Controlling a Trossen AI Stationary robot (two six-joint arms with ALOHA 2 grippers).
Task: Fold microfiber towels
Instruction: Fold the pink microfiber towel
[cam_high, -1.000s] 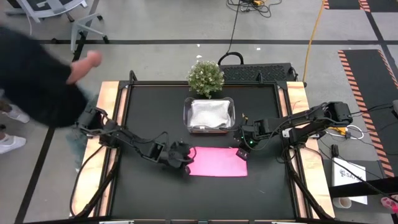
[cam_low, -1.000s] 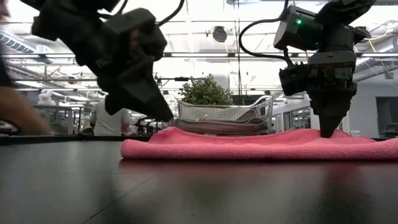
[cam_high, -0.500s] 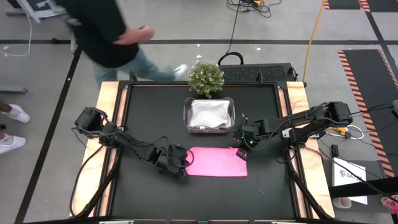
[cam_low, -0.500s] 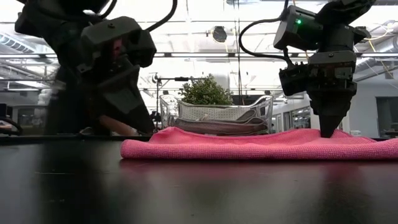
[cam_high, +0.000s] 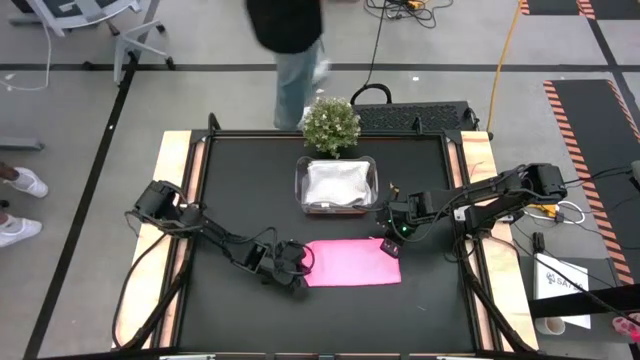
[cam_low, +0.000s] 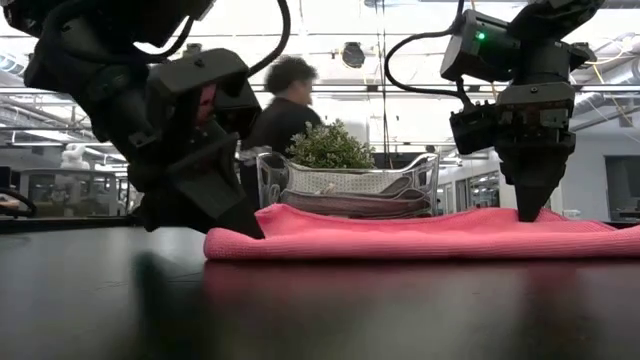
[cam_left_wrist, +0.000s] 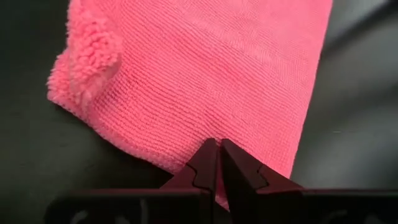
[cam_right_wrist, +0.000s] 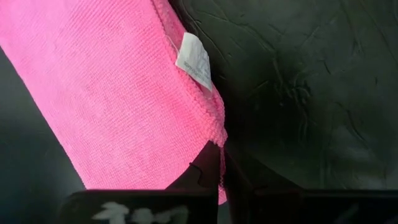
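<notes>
grey towel (cam_high: 338, 184) inside clear tub (cam_high: 301, 190)

— How's my light?
— Bright ceiling glare behind you, low view; your arms go silhouette. The person (cam_low: 283, 110) behind is blurred.
— And my wrists?
— Evenly lit, sharp towel (cam_left_wrist: 205, 74) weave.

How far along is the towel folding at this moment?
Done: folded light grey cloths lie in the clear plastic tub. In hand: the bright pink microfiber towel lies as a flat strip, left gripper and right gripper shut on opposite ends. Left: finishing its folds; no orange-yellow towel shows.
</notes>
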